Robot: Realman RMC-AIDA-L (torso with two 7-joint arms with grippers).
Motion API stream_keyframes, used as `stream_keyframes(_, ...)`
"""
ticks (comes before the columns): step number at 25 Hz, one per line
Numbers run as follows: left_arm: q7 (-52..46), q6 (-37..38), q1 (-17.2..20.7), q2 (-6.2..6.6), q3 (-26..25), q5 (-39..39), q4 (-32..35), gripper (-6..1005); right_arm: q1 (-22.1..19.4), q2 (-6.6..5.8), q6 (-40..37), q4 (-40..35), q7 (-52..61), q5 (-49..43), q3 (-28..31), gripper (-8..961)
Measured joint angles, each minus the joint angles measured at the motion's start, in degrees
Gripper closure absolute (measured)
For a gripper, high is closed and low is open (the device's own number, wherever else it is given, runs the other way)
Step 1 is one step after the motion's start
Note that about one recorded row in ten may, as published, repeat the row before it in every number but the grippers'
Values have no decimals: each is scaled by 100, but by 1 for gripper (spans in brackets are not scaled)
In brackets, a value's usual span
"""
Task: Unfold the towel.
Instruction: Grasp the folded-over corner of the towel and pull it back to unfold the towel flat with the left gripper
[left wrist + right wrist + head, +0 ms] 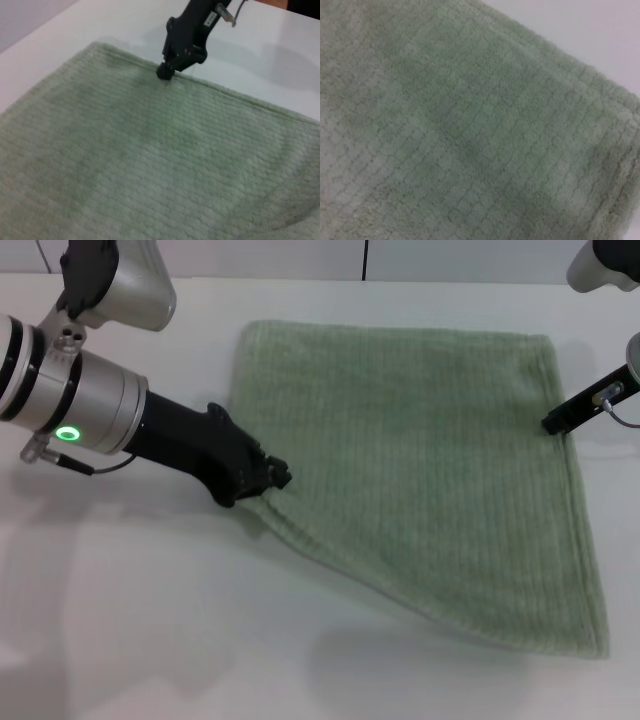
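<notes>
Left gripper (272, 478): pinched on the towel's (420, 470) left edge, cloth bunched and lifted just at its tips.
Towel: spreads rightward from the left gripper across the table (150, 620); mostly flat, near-left side drawn in on a slant, near-right corner lying down.
Right gripper (553, 424): tip touching the towel's right hem near the far corner; its fingers are closed.
Step, judged: draw the left edge outward and toward the near side, low and slow, until the slant squares up; right tip should pin its hem.
Risk: cloth slipping free.
Surface: plain white, smooth.
Room: pale wall (300, 258) beyond the far edge.
</notes>
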Motion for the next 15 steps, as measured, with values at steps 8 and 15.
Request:
stream_keyframes(8,-59,179,138,-1,-17,48,20,932,-1,0,-4,1,0,-30,0,955)
stream_keyframes(15,-134,338,222,16,-44,101,21,931,-5,0,-4,1,0,-61,0,955)
